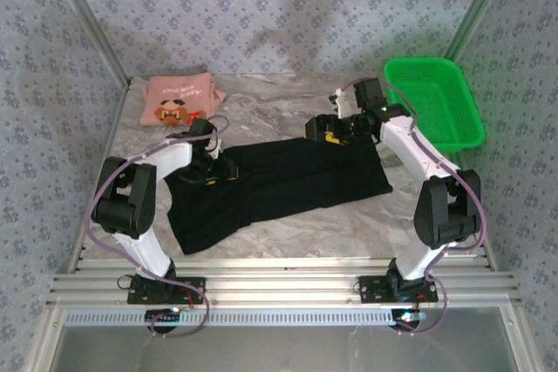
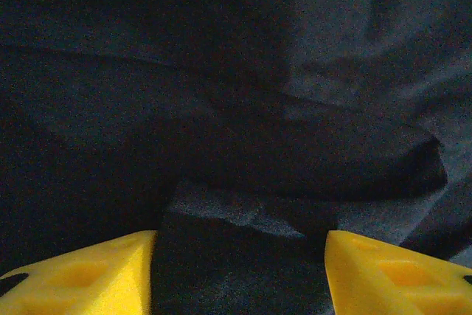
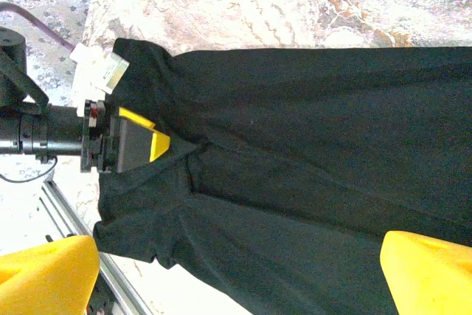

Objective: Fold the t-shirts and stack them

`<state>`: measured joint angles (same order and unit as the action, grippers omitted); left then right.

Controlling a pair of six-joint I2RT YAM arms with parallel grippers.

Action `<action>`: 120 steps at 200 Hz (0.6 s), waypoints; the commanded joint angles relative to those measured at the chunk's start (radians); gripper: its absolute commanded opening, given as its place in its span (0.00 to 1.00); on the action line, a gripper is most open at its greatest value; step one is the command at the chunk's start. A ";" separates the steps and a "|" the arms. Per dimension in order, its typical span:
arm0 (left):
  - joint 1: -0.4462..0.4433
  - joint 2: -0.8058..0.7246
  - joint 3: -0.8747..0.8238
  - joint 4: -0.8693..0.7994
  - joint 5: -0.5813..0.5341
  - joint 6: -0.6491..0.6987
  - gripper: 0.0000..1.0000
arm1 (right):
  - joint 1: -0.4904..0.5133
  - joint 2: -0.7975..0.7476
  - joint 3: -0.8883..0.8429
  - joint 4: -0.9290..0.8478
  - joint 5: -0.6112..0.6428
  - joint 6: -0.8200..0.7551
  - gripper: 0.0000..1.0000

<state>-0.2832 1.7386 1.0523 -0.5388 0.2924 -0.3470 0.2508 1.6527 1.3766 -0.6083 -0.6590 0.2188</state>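
The black t-shirt (image 1: 288,182) lies spread across the middle of the table, wrinkled, its long side running left to right. The salmon-pink t-shirt (image 1: 179,100) with a cartoon face lies folded at the back left. My left gripper (image 1: 212,172) is down on the black shirt's left end. Its yellow fingers (image 2: 96,274) stand apart with a fold of black cloth (image 2: 243,215) between them. In the right wrist view the cloth drapes against the left gripper (image 3: 139,142). My right gripper (image 1: 329,131) hovers open above the shirt's far right edge, the black t-shirt (image 3: 310,160) below it.
A green plastic basket (image 1: 453,132) stands at the back right, beside the right arm. Bare marbled tabletop (image 1: 288,102) lies behind the black shirt and along its near side. The metal rail (image 1: 279,289) with both arm bases runs along the near edge.
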 commanded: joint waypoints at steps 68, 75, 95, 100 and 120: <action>-0.223 -0.173 -0.051 -0.040 0.024 0.055 0.60 | -0.033 0.007 0.021 -0.055 0.044 -0.022 1.00; -0.239 -0.192 -0.059 -0.039 0.032 0.055 0.60 | -0.036 0.008 0.020 -0.056 0.045 -0.021 1.00; -0.251 -0.276 -0.083 -0.017 0.029 0.024 0.61 | -0.041 0.010 0.020 -0.056 0.045 -0.020 1.00; -0.245 -0.302 -0.088 -0.008 0.019 0.010 0.62 | -0.042 0.010 0.021 -0.056 0.047 -0.020 1.00; -0.200 -0.374 -0.100 0.039 -0.011 -0.064 0.64 | -0.042 0.011 0.022 -0.051 0.045 -0.020 1.00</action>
<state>-0.5304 1.4647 0.9573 -0.5468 0.3035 -0.3370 0.2134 1.6527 1.3769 -0.6331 -0.6193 0.2161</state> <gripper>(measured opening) 0.627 0.998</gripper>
